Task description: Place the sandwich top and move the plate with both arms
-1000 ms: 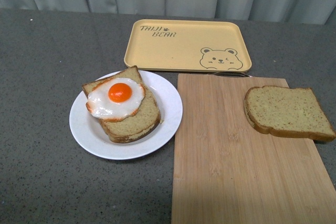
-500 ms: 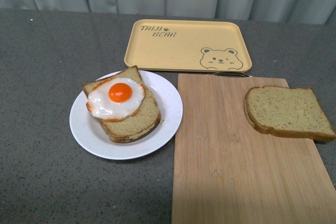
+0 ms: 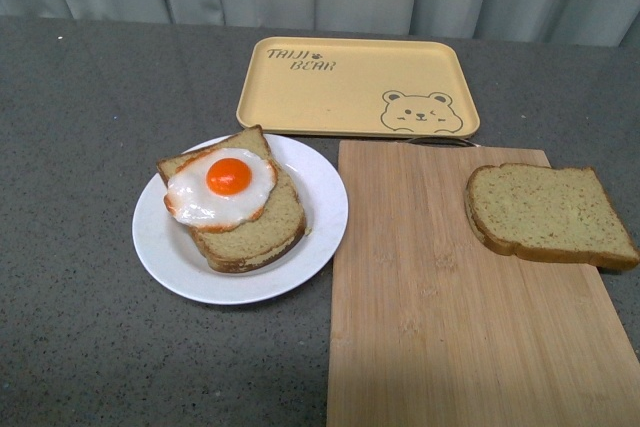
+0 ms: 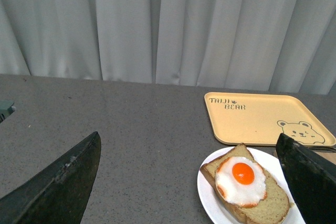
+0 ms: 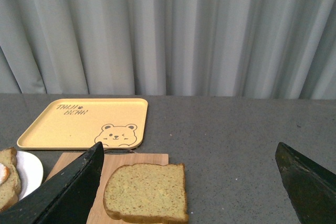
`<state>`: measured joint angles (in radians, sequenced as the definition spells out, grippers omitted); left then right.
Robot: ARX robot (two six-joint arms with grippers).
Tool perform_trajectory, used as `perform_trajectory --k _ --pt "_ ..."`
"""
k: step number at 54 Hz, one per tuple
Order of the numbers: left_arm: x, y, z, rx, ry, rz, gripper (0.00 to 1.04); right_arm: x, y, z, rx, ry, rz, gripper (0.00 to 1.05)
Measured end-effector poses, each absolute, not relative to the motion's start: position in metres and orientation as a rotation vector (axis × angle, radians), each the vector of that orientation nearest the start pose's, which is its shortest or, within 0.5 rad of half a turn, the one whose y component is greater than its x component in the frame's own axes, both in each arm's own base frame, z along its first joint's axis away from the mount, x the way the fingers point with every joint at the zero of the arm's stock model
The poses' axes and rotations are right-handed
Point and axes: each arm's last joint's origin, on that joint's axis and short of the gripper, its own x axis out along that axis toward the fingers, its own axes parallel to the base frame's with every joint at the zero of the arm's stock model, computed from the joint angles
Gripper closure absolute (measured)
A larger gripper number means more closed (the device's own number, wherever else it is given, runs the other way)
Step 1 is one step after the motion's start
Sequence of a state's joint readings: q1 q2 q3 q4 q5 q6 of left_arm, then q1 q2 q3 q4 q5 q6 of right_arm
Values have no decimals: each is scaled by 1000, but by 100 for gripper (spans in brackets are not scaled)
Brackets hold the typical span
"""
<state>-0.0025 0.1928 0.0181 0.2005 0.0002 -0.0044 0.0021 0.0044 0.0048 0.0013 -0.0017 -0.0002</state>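
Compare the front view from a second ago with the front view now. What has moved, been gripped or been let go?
Nothing visibly changed. The sandwich top lies untouched on the wooden cutting board, the egg-topped bread sits on the white plate, and the yellow bear tray is behind them, all placed as before. No arm appears in the front view.

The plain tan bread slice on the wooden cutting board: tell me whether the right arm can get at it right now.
Probably yes. The right gripper is wide open and empty, and the speckled tan bread slice lies bare on the bamboo cutting board, with nothing on or against it.
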Motion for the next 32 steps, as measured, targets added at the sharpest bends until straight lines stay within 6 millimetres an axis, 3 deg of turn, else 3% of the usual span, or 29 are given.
perform_trajectory --k 8,13,18,32 --pt "109 0 173 -4 -26 -3 7 98 0 165 0 -2 4 9" --pt "109 0 173 -4 -26 -3 7 101 -1 163 -134 66 -197 9" --pt "109 0 173 -4 -27 -3 7 108 -6 159 -227 158 -282 9" --pt "109 0 173 -4 -28 -2 7 157 -32 166 -171 282 -174 9"
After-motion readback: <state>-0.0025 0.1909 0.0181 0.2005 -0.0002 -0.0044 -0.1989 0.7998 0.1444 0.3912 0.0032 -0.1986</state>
